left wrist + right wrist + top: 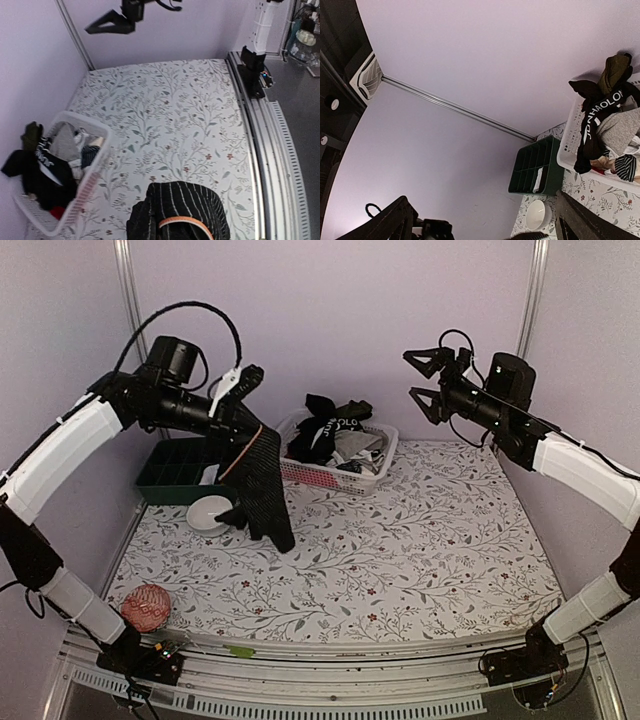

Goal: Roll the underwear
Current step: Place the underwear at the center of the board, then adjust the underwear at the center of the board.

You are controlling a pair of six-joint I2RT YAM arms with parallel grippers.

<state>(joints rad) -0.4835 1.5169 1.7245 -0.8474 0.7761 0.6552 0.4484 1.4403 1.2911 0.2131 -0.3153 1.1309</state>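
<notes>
My left gripper [245, 428] is clenched on a striped pair [262, 490] of black underwear, raised over the left side of the table [420, 540]. The cloth hangs from the closed fingers in a long drape, with an orange band showing at the top where the pinch holds it. From the overhead view I cannot tell whether its lower edge meets the table or hangs just clear. The left wrist camera looks down on the same garment, with thin pale stripes on black and the orange band curving across it.

My right gripper [415, 375] is held high at the right rear, its fingers spread wide and holding nothing. It is well apart from the cloth.

The rest of the underwear [325, 430] is heaped in a white lattice basket [345, 480] at the back of the table, between the two arms. It is a mix of black, white and grey pieces, and one black piece with white lettering spills over the rim.

A green tray [175, 475] with compartments stands at the left rear. A white bowl [208, 515] sits just in front of it, beside the hanging cloth. A red ball [146, 607] rests at the near left corner, close to the left arm's base.
</notes>
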